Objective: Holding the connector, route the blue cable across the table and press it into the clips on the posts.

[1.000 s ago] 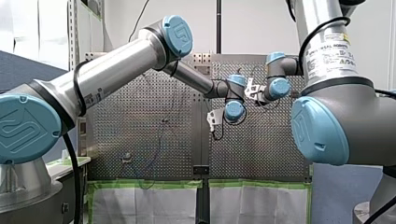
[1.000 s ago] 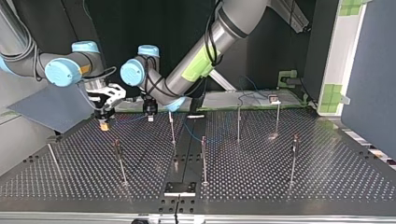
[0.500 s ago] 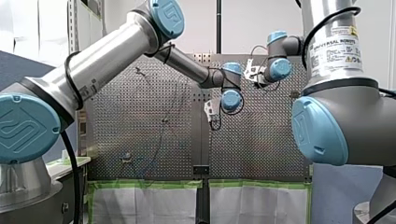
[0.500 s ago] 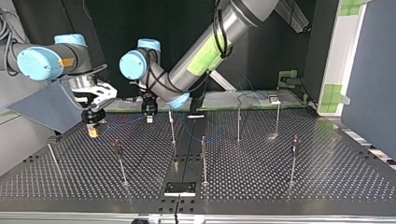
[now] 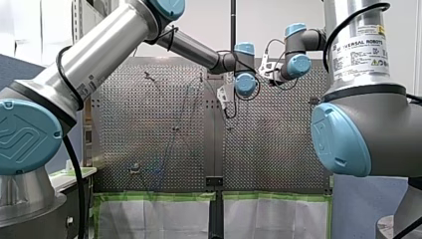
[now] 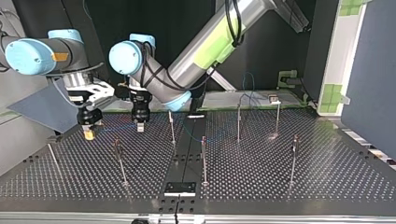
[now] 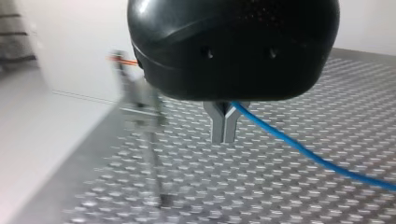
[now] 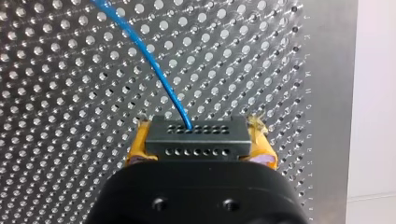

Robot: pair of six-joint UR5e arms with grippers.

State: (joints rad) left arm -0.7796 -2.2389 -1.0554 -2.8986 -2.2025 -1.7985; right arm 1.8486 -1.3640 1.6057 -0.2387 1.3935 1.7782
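Note:
In the right wrist view my right gripper [image 8: 198,140] is shut on a black connector [image 8: 196,136], which sits between its yellow pads [image 8: 139,148]. The blue cable [image 8: 144,51] leaves the connector and runs off over the perforated table. In the top view that gripper [image 6: 88,134] hangs low over the table at the far left. My left gripper [image 6: 140,127] is just to its right. Its metal fingers [image 7: 218,125] are shut, with the blue cable [image 7: 303,151] running out from between them. A blurred post with a clip [image 7: 140,109] stands beside them.
Several thin posts stand on the table in the top view, among them one [image 6: 172,127] just right of my left gripper, one [image 6: 119,161] nearer the front and one [image 6: 203,159] at the middle. A black plate [image 6: 180,188] lies at the front edge.
Both grippers have moved toward the top view's left, my right one also toward the front edge and lower. My left gripper followed along the cable. Both grips are unchanged.

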